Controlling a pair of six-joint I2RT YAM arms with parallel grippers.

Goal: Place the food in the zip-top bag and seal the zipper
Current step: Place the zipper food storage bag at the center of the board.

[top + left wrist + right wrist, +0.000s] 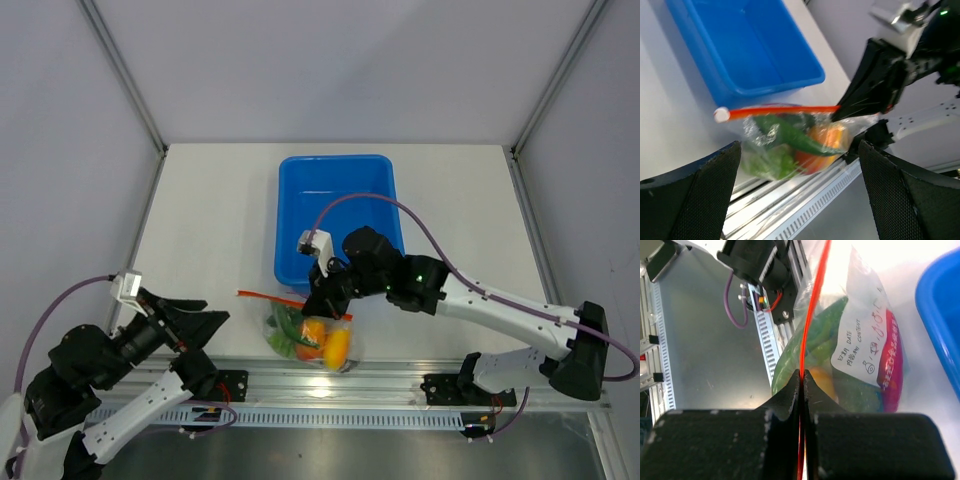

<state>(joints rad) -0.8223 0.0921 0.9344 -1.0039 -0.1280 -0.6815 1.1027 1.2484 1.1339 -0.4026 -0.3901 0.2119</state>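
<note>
Right gripper (801, 379): jaws pressed together on the zipper (812, 305), pinching the thin orange-red strip between them at the end nearest the blue bin's front corner.
Left gripper (210, 328): jaws spread wide, holding nothing, at the lower left of the top view, facing the bag but apart from it.
Zip-top bag (310, 335): hangs in the air from the right gripper at the lower centre of the top view, just in front of the blue bin (340, 163) and close to the metal rail (400, 380) at the near edge.
Food (325, 342): all of it appears to be inside the bag. A long green pepper, leafy green pieces and orange-yellow pieces show through the plastic.
Bag look: clear and crinkled, bulging over its contents, with a white label (860, 347) printed on one side.
Zipper look: runs straight and taut, ending in a small white tab (720, 114) at the left of the left wrist view.
Step in hand: filling seems done; this looks like the sealing stage.
Next move: probably the right gripper carrying the bag left to the open left gripper. Whether the track is already closed cannot be told.
</note>
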